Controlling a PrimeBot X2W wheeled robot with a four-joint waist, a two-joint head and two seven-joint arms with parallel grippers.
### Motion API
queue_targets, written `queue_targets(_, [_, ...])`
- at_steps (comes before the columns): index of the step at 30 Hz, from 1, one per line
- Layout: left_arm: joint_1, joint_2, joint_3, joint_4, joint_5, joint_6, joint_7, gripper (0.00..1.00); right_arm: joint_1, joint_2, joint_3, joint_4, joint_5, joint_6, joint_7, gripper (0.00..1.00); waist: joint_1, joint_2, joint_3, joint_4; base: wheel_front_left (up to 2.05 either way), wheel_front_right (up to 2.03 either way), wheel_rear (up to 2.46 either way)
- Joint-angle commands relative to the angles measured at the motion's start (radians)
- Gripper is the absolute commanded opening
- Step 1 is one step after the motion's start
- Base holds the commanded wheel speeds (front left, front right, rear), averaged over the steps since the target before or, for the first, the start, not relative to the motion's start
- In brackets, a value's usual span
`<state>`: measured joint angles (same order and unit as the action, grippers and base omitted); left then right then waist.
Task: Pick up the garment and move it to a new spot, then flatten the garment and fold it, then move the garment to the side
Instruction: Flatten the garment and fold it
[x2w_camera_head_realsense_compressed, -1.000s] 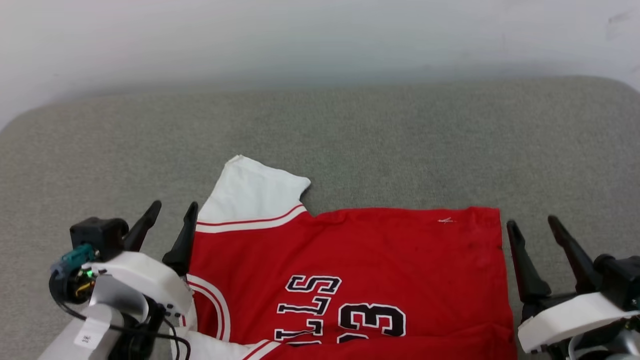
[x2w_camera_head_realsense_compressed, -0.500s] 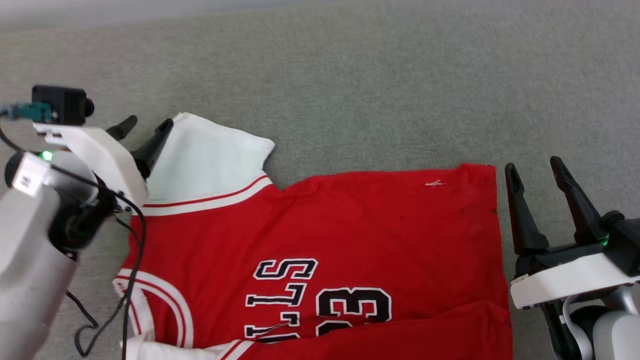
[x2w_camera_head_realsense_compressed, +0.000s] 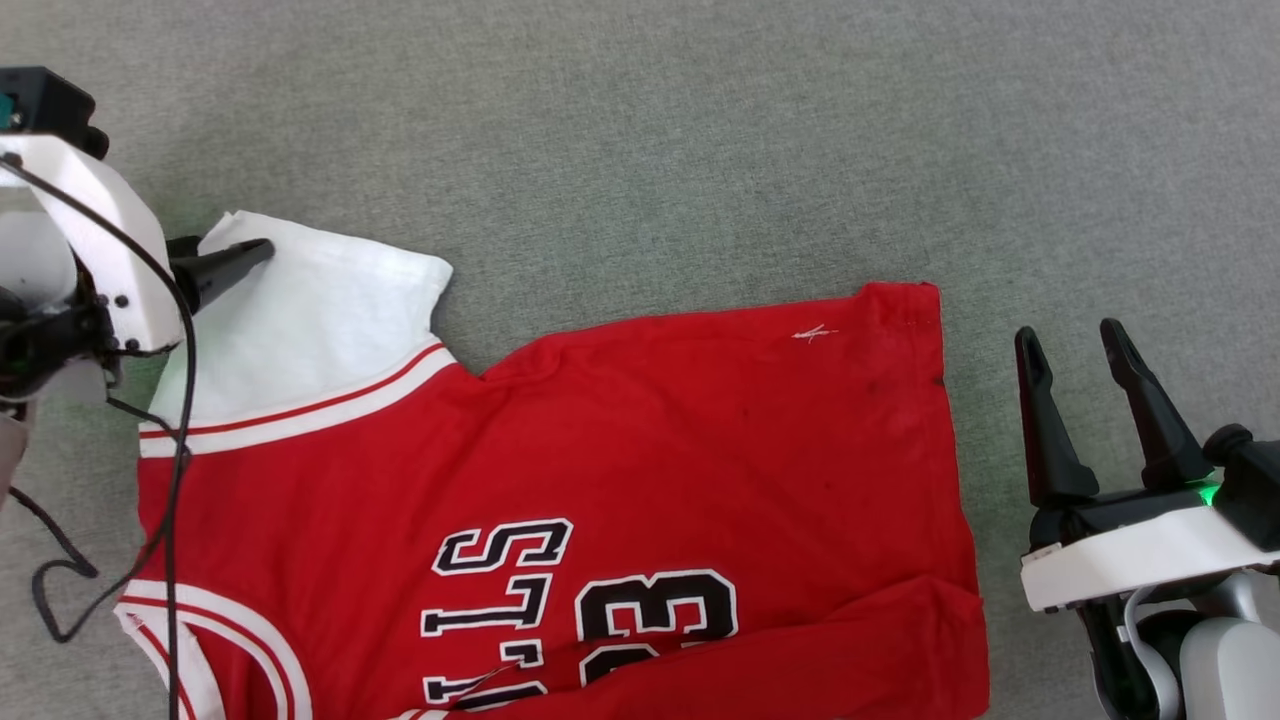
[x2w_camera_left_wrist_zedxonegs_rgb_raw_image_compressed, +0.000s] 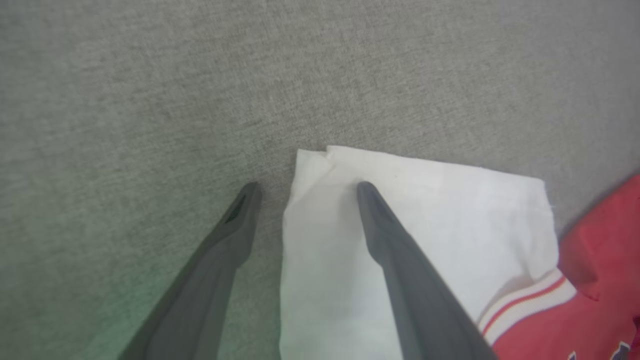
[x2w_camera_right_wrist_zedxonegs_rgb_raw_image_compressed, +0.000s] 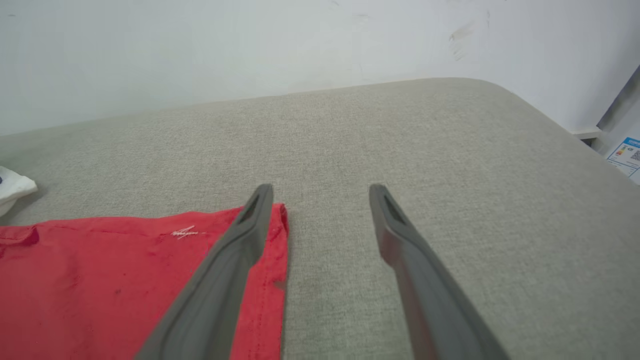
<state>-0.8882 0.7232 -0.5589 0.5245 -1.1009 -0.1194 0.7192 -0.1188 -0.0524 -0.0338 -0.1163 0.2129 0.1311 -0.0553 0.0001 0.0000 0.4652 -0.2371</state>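
The left gripper (x2w_camera_left_wrist_zedxonegs_rgb_raw_image_compressed: 308, 186) has its jaws spread wide and holds nothing. One finger (x2w_camera_left_wrist_zedxonegs_rgb_raw_image_compressed: 385, 240) lies over the far outer corner of the garment's white sleeve (x2w_camera_left_wrist_zedxonegs_rgb_raw_image_compressed: 450, 210) and the other over bare grey cushion (x2w_camera_left_wrist_zedxonegs_rgb_raw_image_compressed: 150, 100) just beside it, so the sleeve's edge runs between them; whether the tips touch the cloth cannot be told. Behind them the white wrist comes in from beyond the garment's collar end, pitched steeply down, fingers pointing along the sleeve toward the garment's body, and a black cable (x2w_camera_head_realsense_compressed: 178, 420) hangs from it across the shoulder. The right gripper (x2w_camera_head_realsense_compressed: 1068, 332) is also wide open and empty, just off the garment's hem (x2w_camera_head_realsense_compressed: 945, 420). Its fingers point away from the robot along that edge, the inner one passing before the hem's far corner in the wrist view, and the forearm slants low behind them. The garment (x2w_camera_head_realsense_compressed: 650, 430) lies front up on the cushion, collar to the robot's left, hem to its right, with a fold of red cloth along its near edge by the hem.
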Motion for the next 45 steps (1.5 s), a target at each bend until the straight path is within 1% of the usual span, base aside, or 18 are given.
queue_targets(1, [0.046,-0.026,-0.047,0.028,-0.011,0.005,0.070,0.60,-0.013,0.003,-0.009,0.012,0.015,-0.001,-0.006,1.00,-0.0001,0.0000,0.008,-0.006,0.00,0.00,0.00])
queue_targets(2, [0.049,-0.028,-0.055,0.029,-0.011,0.008,0.087,0.24,-0.015,0.003,-0.012,0.016,0.020,-0.001,-0.006,1.00,-0.0001,0.0000,0.008,-0.007,0.00,0.00,0.00])
queue_targets(3, [0.051,-0.033,-0.059,0.029,-0.014,0.011,0.097,0.00,-0.018,0.003,-0.017,0.022,0.030,-0.001,-0.004,1.00,-0.0001,0.0000,0.008,-0.007,0.00,0.00,0.00])
queue_targets(7, [0.047,-0.041,-0.060,0.024,-0.004,0.020,0.085,0.00,-0.031,0.003,-0.021,0.037,0.053,-0.001,0.017,1.00,-0.0001,0.0000,0.006,-0.003,0.00,0.00,0.00])
queue_targets(10, [0.034,-0.042,-0.051,0.020,0.006,0.022,0.051,0.00,-0.052,0.003,-0.032,0.055,0.078,-0.001,0.039,1.00,-0.0001,0.0000,-0.004,0.004,0.00,0.00,0.00])
queue_targets(14, [0.007,-0.041,-0.042,0.009,0.030,0.020,0.000,0.00,-0.100,-0.008,-0.049,0.106,0.116,-0.001,0.106,1.00,-0.0001,0.0000,-0.023,0.023,0.00,0.00,0.00])
queue_targets(17, [-0.011,-0.048,-0.034,-0.009,0.042,0.014,-0.042,0.00,-0.150,-0.052,-0.040,0.160,0.160,-0.001,0.199,1.00,-0.0001,0.0000,-0.037,0.043,0.00,0.00,0.00])
queue_targets(20, [-0.027,-0.053,-0.039,-0.037,0.063,0.008,-0.086,0.00,-0.195,-0.110,-0.009,0.206,0.206,-0.001,0.320,1.00,-0.0001,0.0000,-0.049,0.070,0.00,0.00,0.00])
queue_targets(26, [-0.029,-0.066,-0.049,-0.093,0.094,0.004,-0.145,0.00,-0.274,-0.208,0.075,0.241,0.280,-0.001,0.562,1.00,-0.0001,0.0000,-0.057,0.126,0.00,0.00,0.00])
queue_targets(32, [-0.027,-0.068,-0.049,-0.138,0.096,0.002,-0.169,0.00,-0.348,-0.252,0.153,0.291,0.298,-0.001,0.718,1.00,-0.0001,0.0000,-0.031,0.162,0.00,0.00,0.00])
queue_targets(36, [-0.026,-0.066,-0.045,-0.156,0.098,0.001,-0.187,0.00,-0.351,-0.256,0.213,0.372,0.313,-0.001,0.851,1.00,-0.0001,0.0000,-0.012,0.181,0.00,0.00,0.00])
queue_targets(38, [-0.023,-0.067,-0.043,-0.160,0.098,0.000,-0.197,0.00,-0.333,-0.248,0.235,0.415,0.320,-0.001,0.920,1.00,-0.0001,0.0000,-0.007,0.187,0.00,0.00,0.00])
queue_targets(39, [-0.022,-0.068,-0.042,-0.161,0.095,0.000,-0.202,0.00,-0.330,-0.244,0.241,0.428,0.324,0.000,0.940,0.70,-0.0001,0.0000,-0.004,0.189,0.00,0.00,0.00])
queue_targets(40, [-0.021,-0.069,-0.040,-0.162,0.092,-0.001,-0.207,0.00,-0.329,-0.239,0.246,0.439,0.329,0.000,0.958,0.28,-0.0001,0.0000,-0.002,0.191,0.00,0.00,0.00])
queue_targets(41, [-0.019,-0.069,-0.040,-0.162,0.091,-0.002,-0.210,0.00,-0.330,-0.236,0.250,0.446,0.334,0.000,0.969,0.00,-0.0001,0.0000,-0.001,0.192,0.00,0.00,0.00])
queue_targets(43, [-0.015,-0.066,-0.039,-0.161,0.092,-0.001,-0.220,0.00,-0.341,-0.230,0.251,0.447,0.342,0.001,0.975,0.00,-0.0001,0.0000,-0.002,0.194,0.00,0.00,0.00])
queue_targets(45, [-0.010,-0.062,-0.036,-0.159,0.091,-0.002,-0.233,0.00,-0.359,-0.234,0.232,0.432,0.338,0.001,0.958,0.00,-0.0001,0.0000,-0.007,0.195,0.00,0.00,0.00])
